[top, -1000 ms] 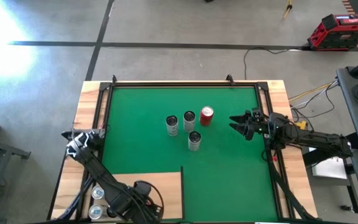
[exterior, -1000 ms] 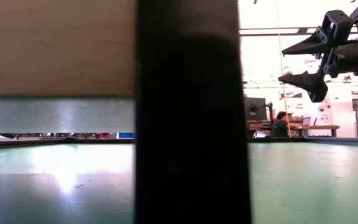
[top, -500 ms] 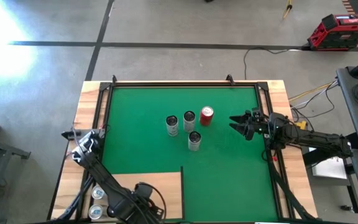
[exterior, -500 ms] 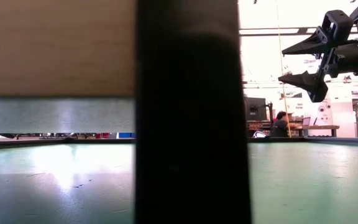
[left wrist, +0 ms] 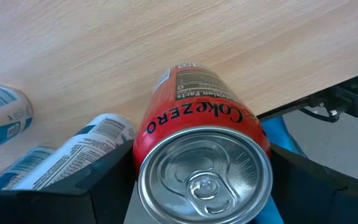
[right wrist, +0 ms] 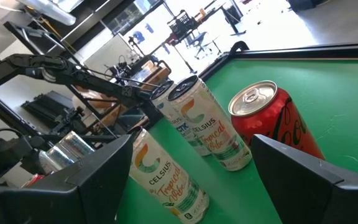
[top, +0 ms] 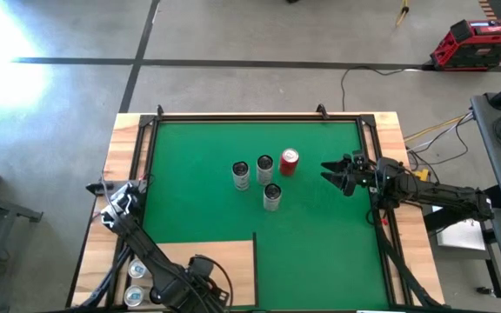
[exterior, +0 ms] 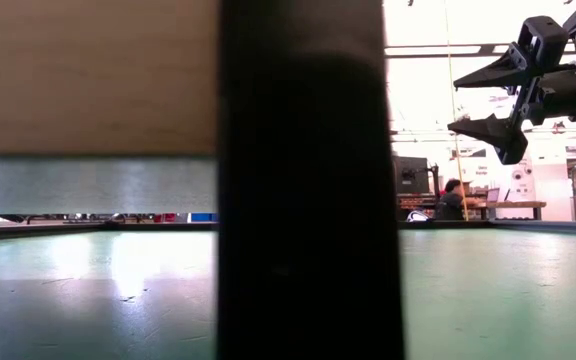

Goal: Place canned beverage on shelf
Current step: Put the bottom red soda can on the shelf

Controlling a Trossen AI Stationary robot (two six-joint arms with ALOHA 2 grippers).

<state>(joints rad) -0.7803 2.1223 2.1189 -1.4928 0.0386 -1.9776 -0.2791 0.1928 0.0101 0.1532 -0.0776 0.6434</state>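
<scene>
Your green mat fills the wooden table, with concrete floor around it and a workshop with a seated person beyond. Your left gripper clamps a red Coke Zero can above the shelf at the near left corner, beside white cans. Your right gripper hovers with its fingers spread and empty near four cans mid-mat. A dark post blocks the low view.

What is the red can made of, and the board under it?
The red Coke Zero can held in the left gripper looks like thin metal, probably aluminium: its top is shiny silver with a pull tab, its side glossy printed red. The pale flat shelf panel looks like light unvarnished wood, with matte visible grain.
</scene>
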